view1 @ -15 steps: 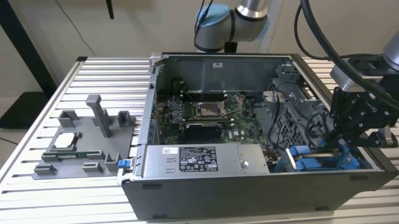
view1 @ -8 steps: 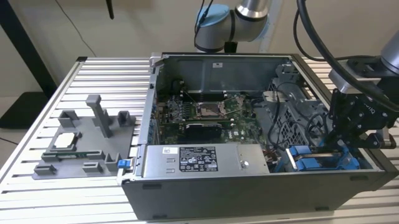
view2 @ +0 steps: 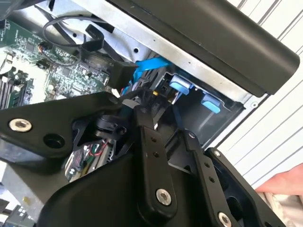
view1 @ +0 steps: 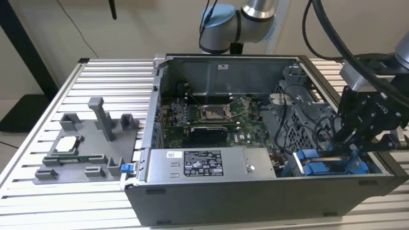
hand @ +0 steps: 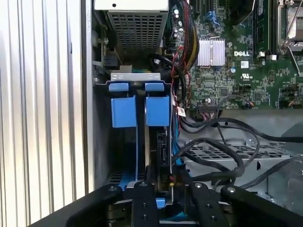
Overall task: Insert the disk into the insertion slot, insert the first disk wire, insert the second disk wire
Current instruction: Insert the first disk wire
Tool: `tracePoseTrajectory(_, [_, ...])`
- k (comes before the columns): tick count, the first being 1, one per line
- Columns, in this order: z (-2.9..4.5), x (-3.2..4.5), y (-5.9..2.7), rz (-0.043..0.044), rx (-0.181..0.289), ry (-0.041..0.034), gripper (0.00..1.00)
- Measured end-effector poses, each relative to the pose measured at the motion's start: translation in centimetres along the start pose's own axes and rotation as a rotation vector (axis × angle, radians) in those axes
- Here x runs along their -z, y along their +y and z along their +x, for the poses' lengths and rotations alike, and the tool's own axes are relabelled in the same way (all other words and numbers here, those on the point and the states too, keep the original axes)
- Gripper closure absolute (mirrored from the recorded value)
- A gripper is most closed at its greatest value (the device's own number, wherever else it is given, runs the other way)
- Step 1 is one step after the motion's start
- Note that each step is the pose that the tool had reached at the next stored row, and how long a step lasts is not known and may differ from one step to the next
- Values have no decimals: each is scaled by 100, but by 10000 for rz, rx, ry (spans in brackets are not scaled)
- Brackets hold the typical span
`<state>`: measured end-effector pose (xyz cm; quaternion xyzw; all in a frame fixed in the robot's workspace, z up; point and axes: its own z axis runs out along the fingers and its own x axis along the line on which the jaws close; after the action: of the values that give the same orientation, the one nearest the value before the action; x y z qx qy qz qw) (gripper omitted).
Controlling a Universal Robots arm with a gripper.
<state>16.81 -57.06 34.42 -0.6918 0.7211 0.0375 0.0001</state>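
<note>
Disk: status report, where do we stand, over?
Gripper low in the case, at the drive cage. Disk sits in the slot, blue frame showing. Black cables loop close beside the cage.

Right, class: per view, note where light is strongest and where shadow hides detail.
Exterior view: even light, the case's front wall shaded. First wrist view: the ribbed table glares pale, the bay behind the blue tabs is dark. Second wrist view: motherboard lit.

Motherboard (hand: 227, 71): white printed logo beside a finned heatsink (hand: 211, 52). Power-supply box (view1: 252, 165): white sticker (view1: 198, 164), fine print illegible.
</note>
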Motion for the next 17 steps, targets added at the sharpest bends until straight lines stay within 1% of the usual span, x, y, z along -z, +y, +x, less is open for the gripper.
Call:
tracePoseTrajectory(3, [-4, 79, 4, -27, -2, 1, 0])
tracePoseTrajectory(9, [-12, 211, 11, -60, -6, 2, 0])
tracePoseTrajectory(15, [-25, 315, 17, -75, -8, 16, 0])
tracePoseTrajectory(17, [-30, 329, 18, -77, -9, 37, 0])
